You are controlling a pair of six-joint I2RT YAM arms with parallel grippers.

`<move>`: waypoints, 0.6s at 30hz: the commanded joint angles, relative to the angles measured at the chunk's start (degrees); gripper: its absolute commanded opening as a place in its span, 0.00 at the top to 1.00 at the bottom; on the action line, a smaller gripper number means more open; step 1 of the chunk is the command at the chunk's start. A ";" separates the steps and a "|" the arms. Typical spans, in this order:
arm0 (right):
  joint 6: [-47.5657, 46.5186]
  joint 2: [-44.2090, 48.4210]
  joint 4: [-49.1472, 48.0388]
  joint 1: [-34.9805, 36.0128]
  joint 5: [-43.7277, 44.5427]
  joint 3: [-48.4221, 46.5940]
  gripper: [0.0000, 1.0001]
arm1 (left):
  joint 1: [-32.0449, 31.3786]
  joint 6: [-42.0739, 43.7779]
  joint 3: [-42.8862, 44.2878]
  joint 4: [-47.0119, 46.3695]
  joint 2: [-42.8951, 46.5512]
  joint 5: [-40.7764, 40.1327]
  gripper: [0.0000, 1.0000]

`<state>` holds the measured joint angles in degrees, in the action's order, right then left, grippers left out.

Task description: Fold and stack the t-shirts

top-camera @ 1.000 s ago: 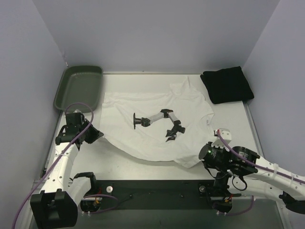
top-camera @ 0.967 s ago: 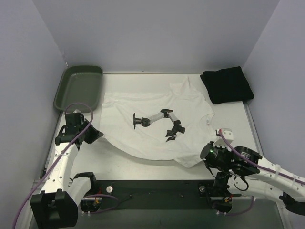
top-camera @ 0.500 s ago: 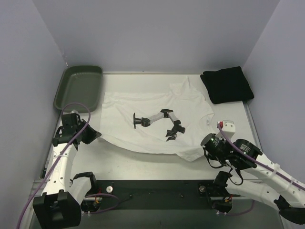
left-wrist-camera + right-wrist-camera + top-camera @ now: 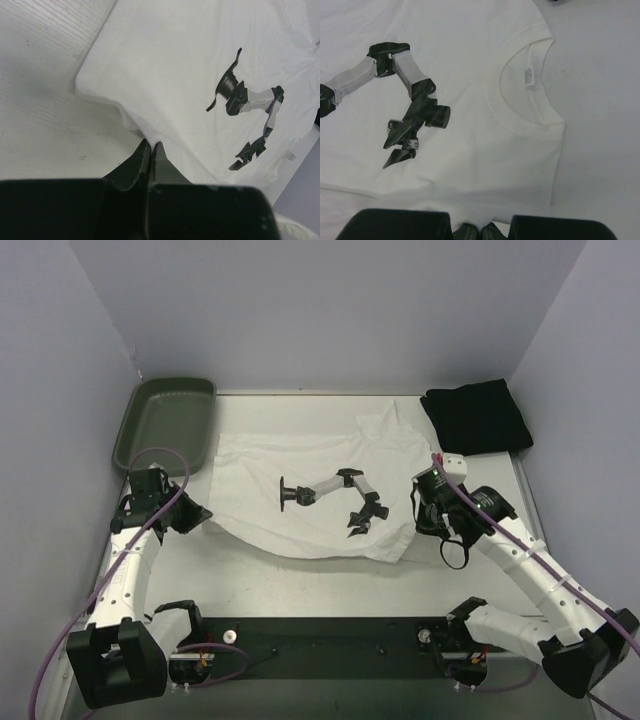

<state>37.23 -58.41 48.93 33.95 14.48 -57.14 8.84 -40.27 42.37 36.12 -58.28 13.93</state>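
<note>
step: first fold on the white t-shirt (image 4: 260,475), as far as I can tell. I've got its near edge in both grippers and nothing is folded over yet.

left gripper (image 4: 151,150): fingers pressed tight together, with a little ridge of the white hem's near-left corner pinched at the tips.

right gripper (image 4: 480,231): same deal. The fingers are closed at the bottom of my wrist view and the near-right edge of the shirt bunches right into them, below the collar.

white shirt: mostly flat on the table (image 4: 330,580), print side up, collar toward my right. The near edge is a bit wavy between my two grips.

black t-shirt (image 4: 478,420): already a neat folded square at the far right corner, right next to the white one. I'd guess that's the stack spot.

tray (image 4: 165,425): the green one at far left, just beside the shirt's far-left corner. Not part of this.

next move: I reckon it's carrying the near edge over toward the far edge.

what it calls for: keeping both hands level and the hem taut so the crease comes out straight. The cloth is floppy, so if one side lags the fold will skew.
</note>
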 commanded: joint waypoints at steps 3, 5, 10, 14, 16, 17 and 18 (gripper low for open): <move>-8.31 -6.88 -5.68 -5.73 -7.35 -6.83 1.00 | 0.65 -0.51 2.02 -3.69 -1.04 -0.49 1.00; -8.84 -8.38 -6.21 -6.71 -8.32 -9.29 1.00 | 0.65 -0.51 1.58 -3.86 -0.96 -0.31 1.00; -9.55 -13.30 -7.35 -8.02 -10.61 -13.69 1.00 | 1.18 -0.60 1.31 -4.13 -0.78 -0.31 1.00; -10.07 -15.76 -8.85 -9.26 -12.63 -16.06 1.00 | 1.62 -0.69 1.75 -4.21 -1.57 -0.57 1.00; -10.34 -17.26 -9.20 -9.70 -13.16 -17.29 1.00 | 1.70 -0.86 2.01 -4.56 -2.27 -0.92 1.00; -10.51 -17.70 -9.37 -9.96 -13.51 -17.65 1.00 | 1.71 -1.38 2.10 -4.91 -3.06 -0.93 1.00; -10.51 -18.74 -9.55 -10.13 -13.77 -17.91 1.00 | 1.71 -1.65 2.10 -5.35 -3.50 -0.84 1.00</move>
<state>28.14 -75.13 40.18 24.75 2.68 -72.12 9.98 -40.75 42.37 35.09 -60.14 13.72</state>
